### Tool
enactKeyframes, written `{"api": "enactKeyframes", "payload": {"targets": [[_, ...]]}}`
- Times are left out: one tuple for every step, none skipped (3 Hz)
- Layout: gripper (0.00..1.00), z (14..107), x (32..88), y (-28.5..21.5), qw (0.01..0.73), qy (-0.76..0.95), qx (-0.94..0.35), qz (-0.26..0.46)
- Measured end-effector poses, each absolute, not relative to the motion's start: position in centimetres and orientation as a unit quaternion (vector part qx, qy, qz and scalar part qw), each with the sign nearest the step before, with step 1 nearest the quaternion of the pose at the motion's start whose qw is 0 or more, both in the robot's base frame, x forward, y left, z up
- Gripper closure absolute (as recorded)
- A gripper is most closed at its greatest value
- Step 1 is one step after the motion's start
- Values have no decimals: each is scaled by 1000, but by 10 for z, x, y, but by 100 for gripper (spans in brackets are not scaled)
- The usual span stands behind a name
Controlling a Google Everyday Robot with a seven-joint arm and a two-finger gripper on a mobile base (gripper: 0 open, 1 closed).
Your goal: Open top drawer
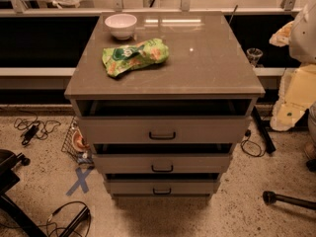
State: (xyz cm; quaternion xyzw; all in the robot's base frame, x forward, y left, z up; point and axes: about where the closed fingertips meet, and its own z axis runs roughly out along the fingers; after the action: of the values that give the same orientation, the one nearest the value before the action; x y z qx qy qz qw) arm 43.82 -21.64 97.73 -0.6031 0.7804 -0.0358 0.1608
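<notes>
Reach step: gripper at the right edge of view, open; top drawer (pixel 207 130) looks barely ajar, next needs a grip on handle (pixel 162 136) at 6 o'clock.

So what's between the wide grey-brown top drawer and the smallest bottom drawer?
The narrower grey-brown middle drawer, in the camera view; the gripper is at the right edge.

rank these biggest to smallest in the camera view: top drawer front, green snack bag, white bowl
1. top drawer front
2. green snack bag
3. white bowl, though it sits farthest from the camera
The gripper is partly in view.
</notes>
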Motion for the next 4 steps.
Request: {"api": "enactKeyframes", "payload": {"targets": [[0,977,438,-216,161,780,-603,-36],[0,967,446,-212,180,786,-590,-44],[0,932,451,-199,201,793,-574,-42],[0,873,454,-188,211,793,-570,-45]]}}
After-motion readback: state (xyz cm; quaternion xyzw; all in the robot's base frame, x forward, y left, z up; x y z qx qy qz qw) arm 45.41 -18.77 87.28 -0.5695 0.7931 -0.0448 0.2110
